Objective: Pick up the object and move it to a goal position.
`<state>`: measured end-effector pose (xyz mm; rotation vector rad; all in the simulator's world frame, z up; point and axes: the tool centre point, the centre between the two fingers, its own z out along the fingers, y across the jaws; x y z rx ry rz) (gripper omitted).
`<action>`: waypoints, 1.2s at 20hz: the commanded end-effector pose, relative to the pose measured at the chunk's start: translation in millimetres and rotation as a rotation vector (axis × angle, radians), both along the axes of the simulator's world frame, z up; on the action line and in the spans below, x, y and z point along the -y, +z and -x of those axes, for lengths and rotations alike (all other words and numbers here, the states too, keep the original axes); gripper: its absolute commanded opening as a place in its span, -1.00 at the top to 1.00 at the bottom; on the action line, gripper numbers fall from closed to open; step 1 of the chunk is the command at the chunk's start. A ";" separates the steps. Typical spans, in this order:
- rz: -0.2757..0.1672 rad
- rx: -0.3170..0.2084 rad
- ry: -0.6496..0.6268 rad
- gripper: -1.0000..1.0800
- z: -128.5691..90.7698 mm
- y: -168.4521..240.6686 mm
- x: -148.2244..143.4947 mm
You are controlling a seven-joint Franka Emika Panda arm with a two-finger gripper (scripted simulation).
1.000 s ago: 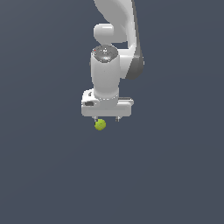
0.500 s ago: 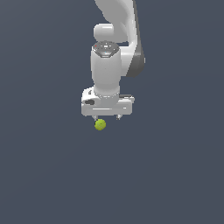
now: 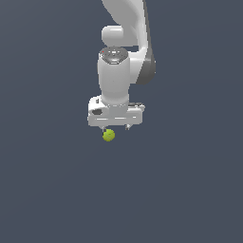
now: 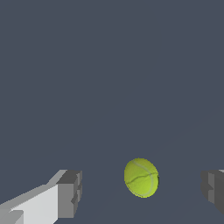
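Tennis ball (image 4: 141,177), yellow-green, seamed: likely light, springy, prone to rolling; take across its widest middle; gripper (image 4: 142,192) spread wide, ball below fingertips, untouched.

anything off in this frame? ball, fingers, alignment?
Nothing stands out. The tennis ball looks intact on the plain grey surface, and the gripper is open with the ball below the fingertips, touching neither. The ball sits nearer one finger than the other, a slight offset and not a fault.
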<state>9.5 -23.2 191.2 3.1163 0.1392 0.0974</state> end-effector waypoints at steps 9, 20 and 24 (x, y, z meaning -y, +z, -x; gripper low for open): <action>0.006 -0.019 0.144 -0.92 14.4 -26.8 13.9; 0.008 -0.048 0.390 -0.92 42.8 -69.5 34.2; 0.006 -0.056 0.465 -0.92 52.3 -81.8 39.6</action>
